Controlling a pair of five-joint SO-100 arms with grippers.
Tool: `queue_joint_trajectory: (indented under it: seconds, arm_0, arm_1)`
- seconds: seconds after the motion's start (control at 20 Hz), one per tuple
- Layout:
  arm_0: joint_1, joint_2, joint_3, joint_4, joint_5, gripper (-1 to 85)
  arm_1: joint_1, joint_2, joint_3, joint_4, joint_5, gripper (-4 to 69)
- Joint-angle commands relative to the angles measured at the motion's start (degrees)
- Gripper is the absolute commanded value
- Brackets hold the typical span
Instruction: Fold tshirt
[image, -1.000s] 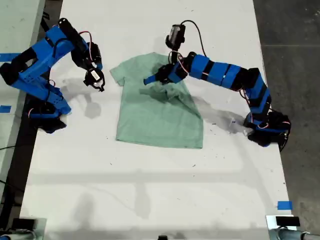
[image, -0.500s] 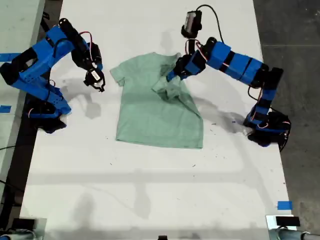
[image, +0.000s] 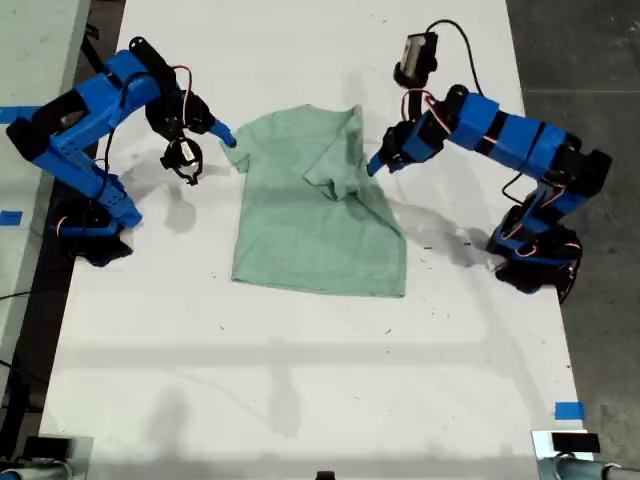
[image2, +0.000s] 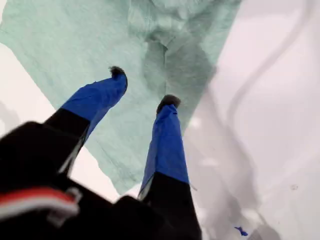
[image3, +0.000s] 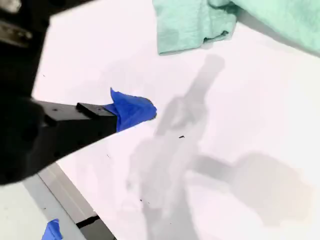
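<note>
The tshirt (image: 318, 205) lies flat mid-tabletop (image: 300, 380), one sleeve already folded inward over the chest on the exterior view's right; the other sleeve, and the body folds, appear left to do. My first gripper (image2: 142, 87) hangs spread and empty over the folded side. My second gripper (image3: 132, 111) (only one finger visible, so whether it is spread cannot be told) hovers beside the unfolded sleeve (image3: 192, 27).
</note>
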Motion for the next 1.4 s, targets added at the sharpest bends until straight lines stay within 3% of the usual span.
queue_joint_trajectory:
  seconds: [0.0,0.4,0.75,1.1,1.35]
  arm_0:
    - [-1.9,-1.7,-12.5,-2.0,2.9,35.3]
    - [-6.1,-19.5,-16.6,-12.0,10.4,35.7]
    - [-7.3,-37.2,-35.4,-9.6,12.6,35.4]
    - [-6.2,-34.5,-32.8,-6.9,11.3,34.0]
    - [-5.9,-27.7,-22.9,-10.5,10.6,34.0]
  arm_1:
    - [-0.7,7.3,2.0,-1.7,1.1,14.0]
    - [-1.9,13.3,8.5,-2.4,3.3,14.1]
    - [-1.9,21.0,15.8,-2.8,4.7,14.5]
    - [-0.4,23.8,19.1,-4.5,4.1,14.9]
    - [-0.2,23.6,19.1,-5.6,3.7,15.1]
